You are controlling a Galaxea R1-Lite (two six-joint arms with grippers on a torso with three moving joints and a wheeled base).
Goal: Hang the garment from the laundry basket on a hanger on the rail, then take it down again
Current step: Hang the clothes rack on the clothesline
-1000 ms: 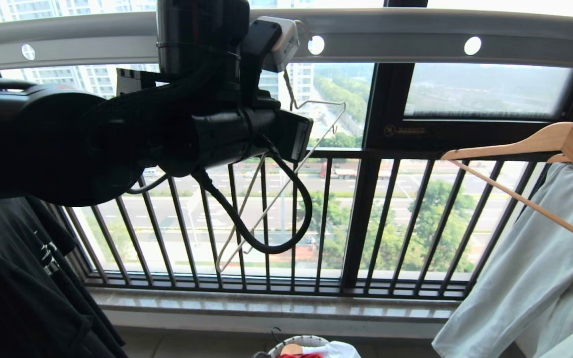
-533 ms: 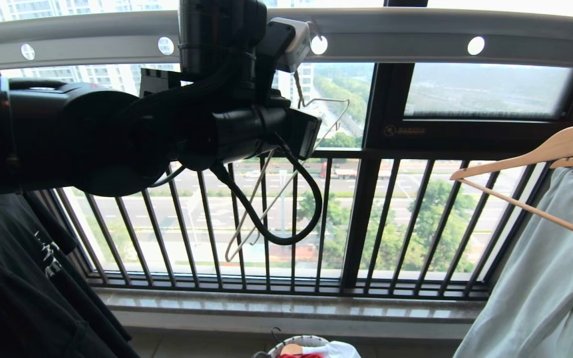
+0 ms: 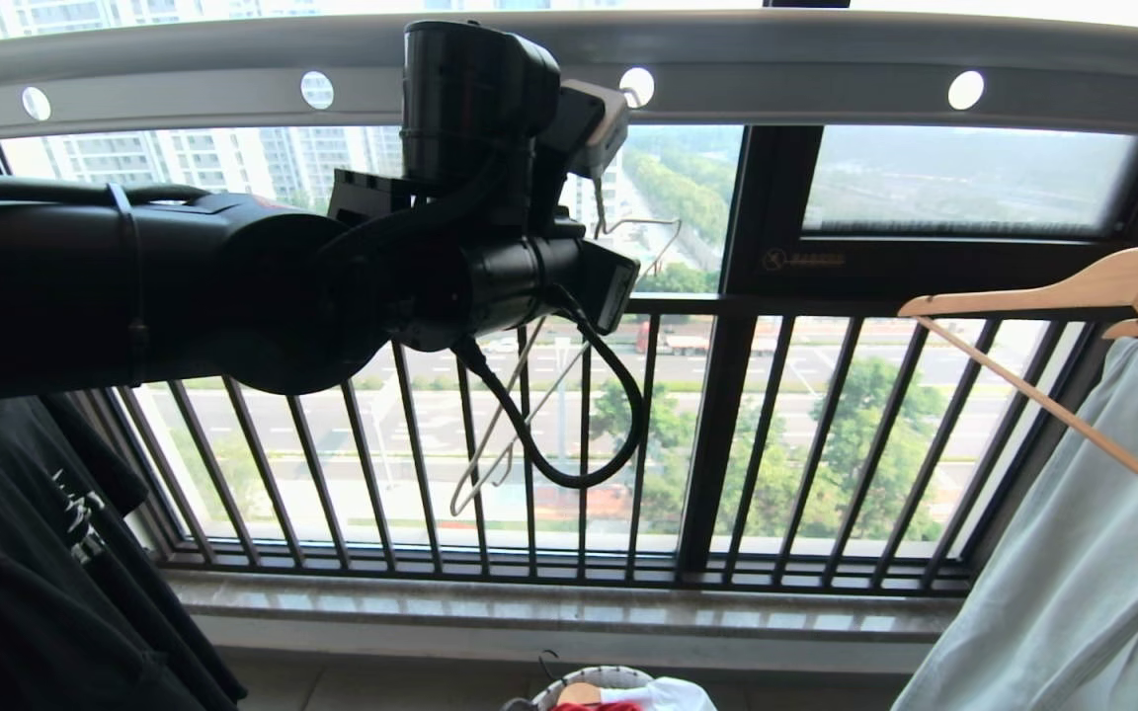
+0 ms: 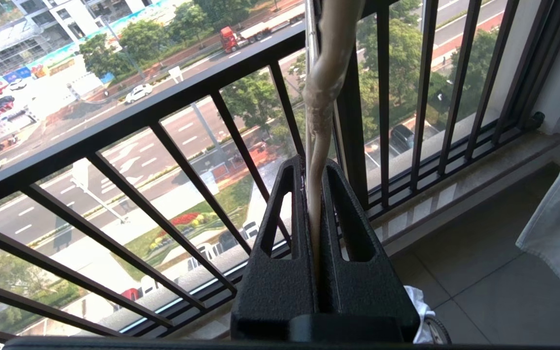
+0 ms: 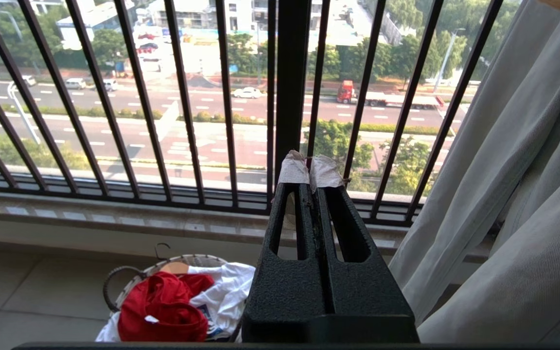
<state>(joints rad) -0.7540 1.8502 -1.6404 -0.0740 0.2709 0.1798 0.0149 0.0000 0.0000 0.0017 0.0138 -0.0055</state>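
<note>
Basket (image 5: 114,287): down on the floor by the window sill, lowest of all – the red garment (image 5: 163,306) lies bunched inside on white cloth.
Right gripper (image 5: 310,177): low, above the basket and beside a pale grey-green garment (image 5: 503,218); fingers pressed together on nothing.
Left gripper (image 4: 315,180): raised high in front of the window, clamped on the cream hanger (image 3: 529,395) where its wire twists into the hook.
Hanger: bare – its frame slants down behind the arm's looped cable, with the hook reaching up to the rail (image 3: 826,69).
Rail: grey, holed, across the top.
Sides: black T-shirt (image 3: 36,553) left, wood hanger (image 3: 1073,296) right.
Beyond: black railing (image 3: 776,434), street.
</note>
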